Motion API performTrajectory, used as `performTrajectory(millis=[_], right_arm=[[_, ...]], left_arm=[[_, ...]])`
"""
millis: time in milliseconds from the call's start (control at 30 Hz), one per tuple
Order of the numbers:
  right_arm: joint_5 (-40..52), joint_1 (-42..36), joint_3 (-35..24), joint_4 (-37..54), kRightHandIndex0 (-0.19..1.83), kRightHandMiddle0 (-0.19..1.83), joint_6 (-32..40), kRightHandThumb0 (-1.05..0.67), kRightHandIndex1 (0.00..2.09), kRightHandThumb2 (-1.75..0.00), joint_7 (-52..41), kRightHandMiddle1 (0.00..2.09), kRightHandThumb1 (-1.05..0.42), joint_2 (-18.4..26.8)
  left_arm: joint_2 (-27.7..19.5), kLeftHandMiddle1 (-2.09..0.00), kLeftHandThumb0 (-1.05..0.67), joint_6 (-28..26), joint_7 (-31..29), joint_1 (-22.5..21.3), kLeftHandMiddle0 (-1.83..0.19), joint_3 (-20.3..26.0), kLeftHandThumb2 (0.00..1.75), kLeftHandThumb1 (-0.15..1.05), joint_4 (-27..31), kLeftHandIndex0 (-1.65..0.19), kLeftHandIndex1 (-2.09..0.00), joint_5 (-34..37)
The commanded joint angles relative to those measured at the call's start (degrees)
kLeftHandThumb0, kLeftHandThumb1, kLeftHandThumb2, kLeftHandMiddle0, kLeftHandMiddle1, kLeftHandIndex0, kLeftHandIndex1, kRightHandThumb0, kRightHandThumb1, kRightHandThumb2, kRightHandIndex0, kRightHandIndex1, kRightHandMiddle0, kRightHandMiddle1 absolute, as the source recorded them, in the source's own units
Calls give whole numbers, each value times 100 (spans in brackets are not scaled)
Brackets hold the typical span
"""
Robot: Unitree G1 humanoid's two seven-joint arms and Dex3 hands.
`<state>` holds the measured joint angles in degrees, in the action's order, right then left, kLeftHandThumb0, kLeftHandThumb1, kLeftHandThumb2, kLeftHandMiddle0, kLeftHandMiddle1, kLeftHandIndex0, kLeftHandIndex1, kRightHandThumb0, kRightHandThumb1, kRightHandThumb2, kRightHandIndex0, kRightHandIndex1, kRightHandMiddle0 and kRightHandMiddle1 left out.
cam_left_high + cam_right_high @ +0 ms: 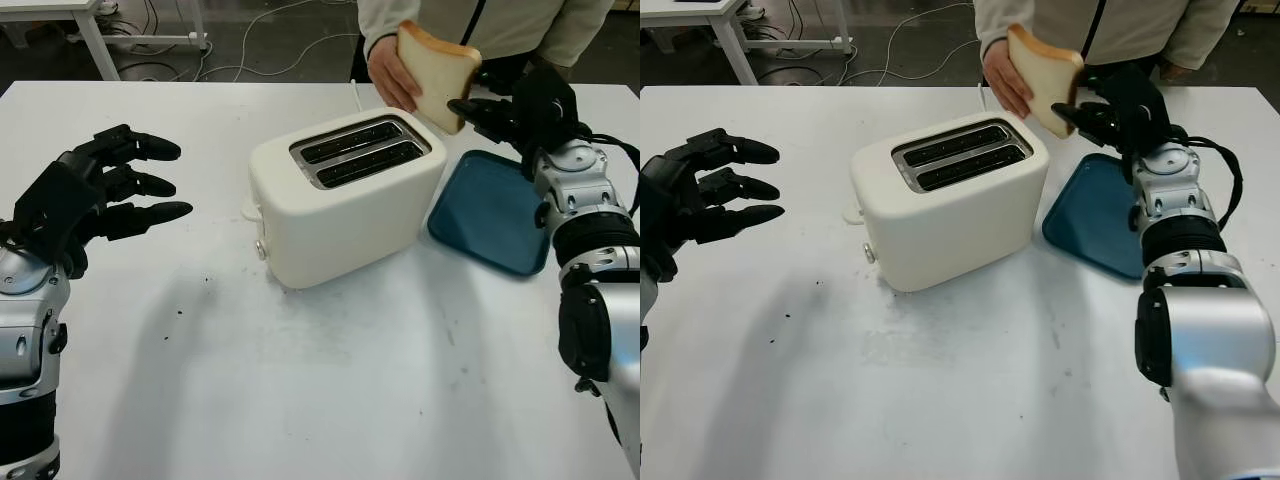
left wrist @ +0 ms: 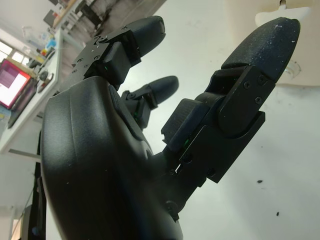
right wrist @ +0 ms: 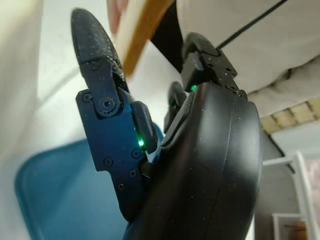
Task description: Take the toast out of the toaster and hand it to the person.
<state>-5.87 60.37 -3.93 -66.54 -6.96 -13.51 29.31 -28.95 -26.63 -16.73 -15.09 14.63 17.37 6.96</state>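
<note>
right hand [image 1: 500, 112] fingers touch soft square toast [image 1: 437, 75]; left hand [image 1: 95, 190] open.

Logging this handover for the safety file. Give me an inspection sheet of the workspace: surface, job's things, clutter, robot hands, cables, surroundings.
Surface: white table, dark crumbs.
Job's things: toast above the table, between the person's hand and the right robot hand; toaster slots hold nothing.
Clutter: blue tray beside the toaster.
Robot hands: right at the toast's lower edge, grip unclear; left robot hand open, off to the side.
Cables: white cord behind the toaster; floor cables.
Surroundings: person opposite.
</note>
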Motion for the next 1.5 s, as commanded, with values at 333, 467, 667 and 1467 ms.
performTrajectory(millis=[333,467,667,1467], right_arm=[[1268,-1823,-783,2198,0,0,-434,-93,0,0,-1007,0,-81,-146],[1385,-3297,-854,4494,1,2,39,-89,1,0,-578,1,-81,-418],[1383,-4772,-965,6417,17,20,404,-68,9,-2,6,8,-89,-970],[1209,-7519,244,8837,53,53,824,-61,24,0,929,10,-91,-2698]], left_arm=[[10,-114,-98,61,38,131,-43,39,0,57,40,-42,-99,-4],[20,-114,-98,53,49,165,-43,46,0,58,82,-42,-99,0],[152,-112,-92,-26,47,316,-39,229,0,57,230,-38,-96,217],[1456,-119,-82,44,768,2821,-21,-137,0,58,2310,-23,-99,59]])
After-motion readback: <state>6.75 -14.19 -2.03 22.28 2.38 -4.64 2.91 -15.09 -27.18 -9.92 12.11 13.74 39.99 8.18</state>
